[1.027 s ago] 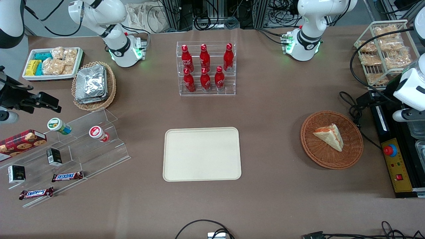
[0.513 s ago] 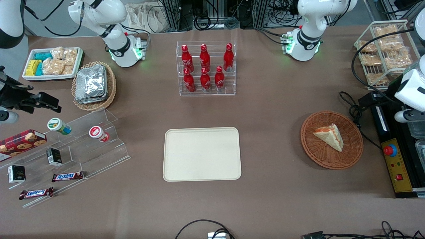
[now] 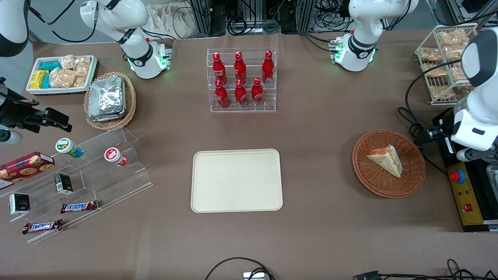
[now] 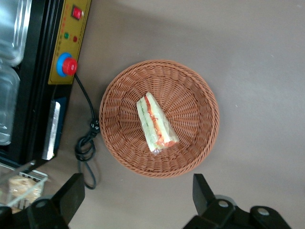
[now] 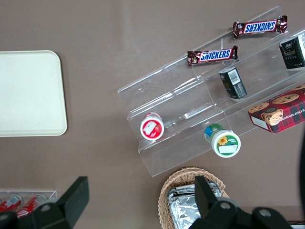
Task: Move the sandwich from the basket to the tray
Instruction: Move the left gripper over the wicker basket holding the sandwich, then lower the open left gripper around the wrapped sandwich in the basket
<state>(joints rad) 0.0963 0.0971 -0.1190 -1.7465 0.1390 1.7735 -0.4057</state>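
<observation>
On the brown bench, the sandwich [image 3: 386, 159] lies in the round wicker basket [image 3: 412, 177], well apart from the cream tray [image 3: 236, 180]. Above it hangs the hand [image 4: 138, 200], fingers spread wide and seemingly holding nothing.

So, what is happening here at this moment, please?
The robot's left arm is about to move a sandwich from the round wicker basket to the cream tray. Nothing has been picked up yet: the sandwich lies in the basket and the tray holds nothing. The gripper hangs above the table beside the basket, at the working arm's end, with its fingers open and not touching anything. The tray sits in the middle of the table, apart from the basket.
</observation>
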